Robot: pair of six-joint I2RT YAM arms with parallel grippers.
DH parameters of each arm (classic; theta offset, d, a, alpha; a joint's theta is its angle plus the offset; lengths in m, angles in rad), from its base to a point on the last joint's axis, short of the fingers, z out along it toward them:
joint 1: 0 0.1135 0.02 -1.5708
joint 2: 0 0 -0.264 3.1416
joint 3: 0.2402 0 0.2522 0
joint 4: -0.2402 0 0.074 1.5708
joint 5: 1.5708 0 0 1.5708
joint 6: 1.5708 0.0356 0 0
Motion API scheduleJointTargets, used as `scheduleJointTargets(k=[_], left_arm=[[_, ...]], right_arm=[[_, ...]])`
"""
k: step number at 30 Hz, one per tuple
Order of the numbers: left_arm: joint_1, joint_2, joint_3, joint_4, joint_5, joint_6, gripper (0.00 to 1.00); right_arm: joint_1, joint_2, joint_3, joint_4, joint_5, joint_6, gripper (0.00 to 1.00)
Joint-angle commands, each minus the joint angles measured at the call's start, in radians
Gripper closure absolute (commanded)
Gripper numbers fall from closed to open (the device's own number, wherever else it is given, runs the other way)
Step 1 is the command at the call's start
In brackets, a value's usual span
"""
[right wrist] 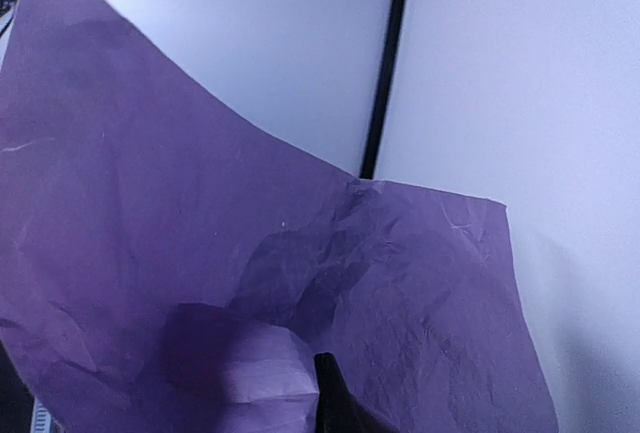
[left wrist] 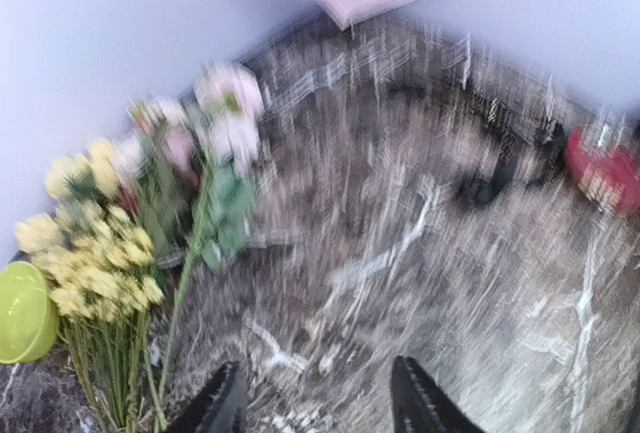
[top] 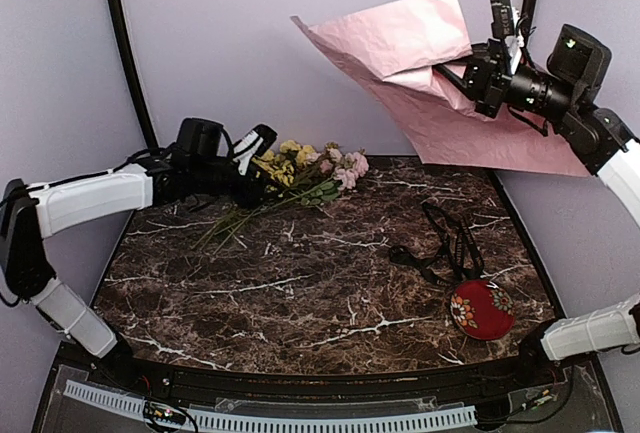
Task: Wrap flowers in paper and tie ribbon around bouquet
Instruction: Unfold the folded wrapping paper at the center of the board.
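The right gripper, clamped on the paper, holds it high, well apart from the flowers lying just beside the empty, parted left gripper.

This is a robot lab's test booth, not a home. A left arm and a right arm, white and black, are bolted at the near edge of a dark marble-patterned table. Plain pale walls close it in behind and beside, with black poles at the corners. A perforated white strip runs below the table's near edge. Flowers lie at its back left.
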Motion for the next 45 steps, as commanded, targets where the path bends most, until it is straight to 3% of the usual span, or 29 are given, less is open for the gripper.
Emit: scheduleJointTargets(k=[1,6,10,12,14,18,21,28,34,40,45], left_arm=[[0.019,-0.263,-0.11,0.189,0.079,0.032,0.45],[0.052,-0.489,-0.177,0.213,-0.118,0.009,0.33],[0.145,-0.526,-0.144,0.132,-0.301,-0.068,0.32],[0.197,-0.512,-0.12,0.085,-0.369,-0.121,0.34],[0.251,-0.488,-0.098,0.036,-0.398,-0.178,0.35],[0.344,-0.456,-0.09,0.0,-0.377,-0.267,0.35],[0.391,-0.426,-0.075,-0.043,-0.4,-0.301,0.35],[0.429,-0.346,-0.046,-0.139,-0.416,-0.323,0.37],[0.431,-0.271,-0.019,-0.171,-0.353,-0.306,0.39],[0.426,-0.192,-0.104,-0.061,-0.104,-0.363,0.47],[0.371,-0.188,-0.172,-0.029,-0.148,-0.364,0.48]], right_arm=[[0.081,-0.068,0.017,0.006,-0.175,-0.047,1.0],[0.103,-0.086,0.015,0.111,-0.298,0.08,1.0],[0.104,-0.094,0.01,0.16,-0.356,0.149,1.0],[0.104,-0.108,0.011,0.125,-0.293,0.127,1.0],[0.101,-0.125,0.003,0.097,-0.128,0.123,1.0],[0.053,-0.108,0.011,0.006,0.222,0.168,1.0],[-0.022,-0.031,-0.006,-0.046,0.352,0.224,1.0],[-0.094,0.322,-0.078,-0.032,0.326,0.318,1.0],[-0.097,0.696,0.126,-0.133,0.398,0.305,1.0],[-0.098,0.833,0.209,-0.127,0.398,0.273,1.0],[-0.098,0.842,0.155,-0.106,0.326,0.223,1.0]])
